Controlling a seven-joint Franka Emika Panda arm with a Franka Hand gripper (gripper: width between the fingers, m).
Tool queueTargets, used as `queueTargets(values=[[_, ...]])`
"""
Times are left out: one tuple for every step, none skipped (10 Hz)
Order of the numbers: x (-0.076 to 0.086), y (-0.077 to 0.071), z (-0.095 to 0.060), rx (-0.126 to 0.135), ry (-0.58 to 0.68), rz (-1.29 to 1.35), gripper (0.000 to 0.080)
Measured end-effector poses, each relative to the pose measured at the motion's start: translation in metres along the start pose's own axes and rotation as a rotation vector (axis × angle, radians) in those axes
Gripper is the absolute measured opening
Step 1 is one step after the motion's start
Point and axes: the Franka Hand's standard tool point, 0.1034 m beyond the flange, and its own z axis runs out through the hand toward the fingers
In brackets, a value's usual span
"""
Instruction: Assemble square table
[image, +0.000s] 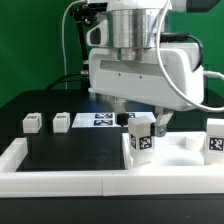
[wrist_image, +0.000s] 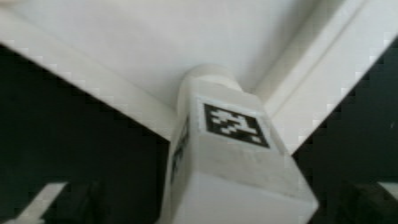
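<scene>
counter (image: 60, 150): black, matt; holds two small blocks and the marker board on the side of the hand toward the exterior view's left.
room: green backdrop behind the white arm (image: 150, 65); a pale cable (image: 68, 40) loops beside it.
border wall (image: 90, 178): white, low; runs along the near edge, nearer the camera than the hand, and turns back at both ends.
marker board (image: 100, 120): flat white sheet of black-white tags, on the counter just beside the hand, on the exterior view's left.
slab (image: 178, 152): white plastic, lying flat, below the hand and toward the exterior view's right; in the wrist view its pale face lies beyond the leg.
leg (image: 140, 138): white block, upright, directly under the hand; black-white tag faces the exterior camera. In the wrist view the tagged leg (wrist_image: 228, 130) reaches the slab's edge.
small blocks: two white tagged ones (image: 32, 122) (image: 62, 121) well apart from the hand, exterior view's left; a third (image: 215, 140) at the far right.
hand (image: 140, 118): spread, fingers (wrist_image: 43, 200) standing off either side of the leg, not pinching it.
</scene>
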Motion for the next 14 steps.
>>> queueTargets(values=[[0.0008, 0.0003, -0.0004, 0.0, 0.0, -0.107, 0.0648], [0.0026, 0.0013, -0.0008, 0.0, 0.001, -0.209, 0.0649], [0.0025, 0.0012, -0.0007, 0.001, 0.001, -0.307, 0.0649], [0.0011, -0.0004, -0.0012, 0.001, 0.001, -0.39, 0.0649], [0.0001, -0.0023, -0.0025, 0.004, 0.001, -0.474, 0.0649], [0.0005, -0.0026, -0.0036, 0.006, 0.002, -0.528, 0.0649], [0.0006, -0.0031, -0.0044, 0.006, 0.004, -0.62, 0.0649], [0.0007, -0.0034, -0.0046, 0.006, 0.006, -0.704, 0.0649], [0.0011, -0.0031, -0.0046, 0.006, 0.006, -0.777, 0.0649], [0.0005, -0.0037, -0.0046, 0.004, 0.007, -0.829, 0.0649], [-0.0006, -0.0046, -0.0046, -0.001, 0.007, -0.841, 0.0649], [-0.0015, -0.0056, -0.0046, -0.005, 0.008, -0.851, 0.0649], [-0.0007, -0.0047, -0.0044, -0.005, 0.008, -0.848, 0.0533], [-0.0004, -0.0044, -0.0044, -0.006, 0.008, -0.847, 0.0397]])
